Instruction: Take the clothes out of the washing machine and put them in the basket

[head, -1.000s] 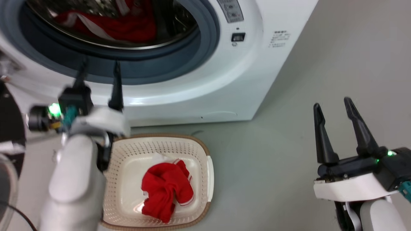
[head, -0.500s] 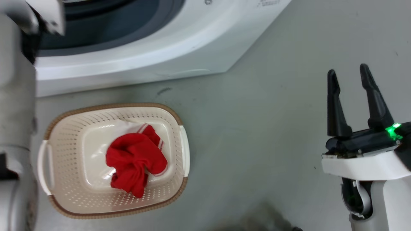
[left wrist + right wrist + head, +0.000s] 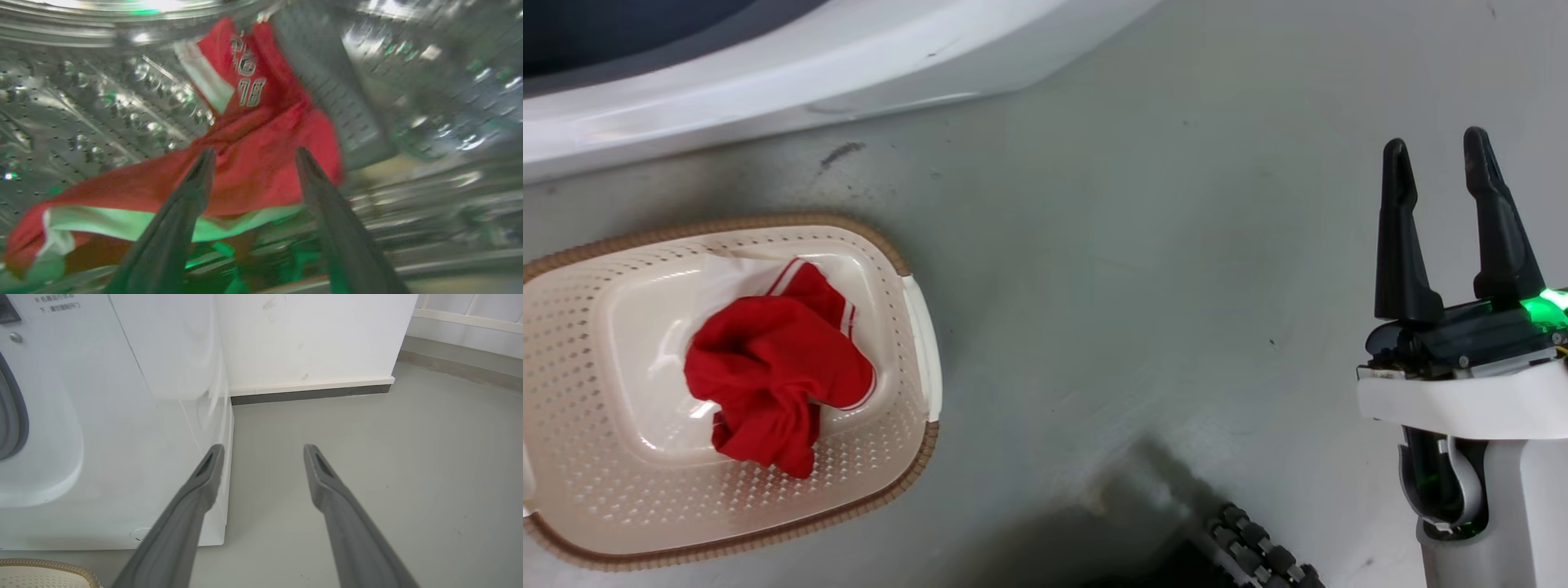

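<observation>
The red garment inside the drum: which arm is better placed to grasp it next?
Left. The left gripper, open, is inside the drum, fingertips at the red garment. The right gripper, open too, points at bare floor beside the washing machine.

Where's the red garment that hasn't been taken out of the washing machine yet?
The red garment lies inside the steel drum in the left wrist view, right before the open left end effector, beside a grey paddle.
</observation>
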